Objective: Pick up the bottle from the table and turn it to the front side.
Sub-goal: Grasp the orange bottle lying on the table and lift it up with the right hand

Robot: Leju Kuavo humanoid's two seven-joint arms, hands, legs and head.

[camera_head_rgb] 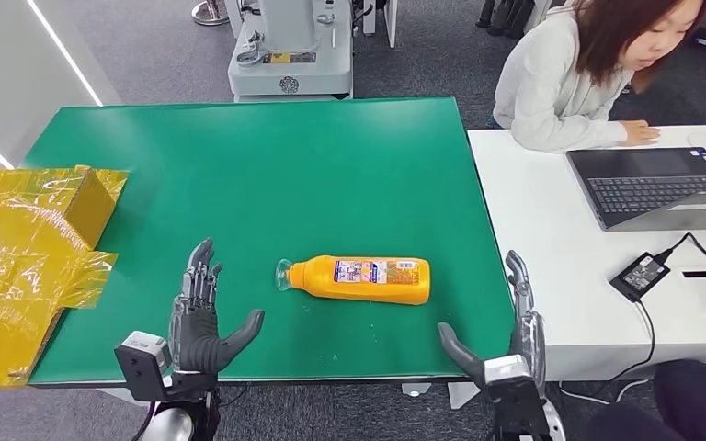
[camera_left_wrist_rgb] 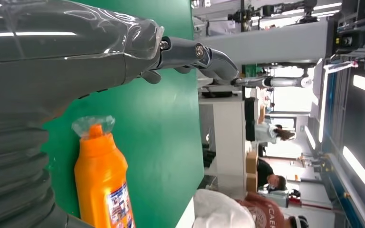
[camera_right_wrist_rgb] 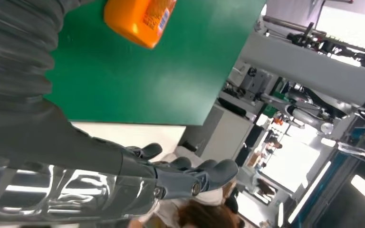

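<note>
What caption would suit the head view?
Orange bottle lying on green table between open left hand and right hand.

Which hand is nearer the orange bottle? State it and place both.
Left, narrowly. The left hand sits open just off the capped end of the orange bottle; the right hand is open past its base, nearer the table's edge.

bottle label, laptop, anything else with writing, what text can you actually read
Bottle label: print and barcode, too small to read.
Left wrist view of the label: blurred, unreadable.
Laptop keys and stickers: too small.
Round emblem on the grey machine: unreadable.
Nothing legible.
</note>
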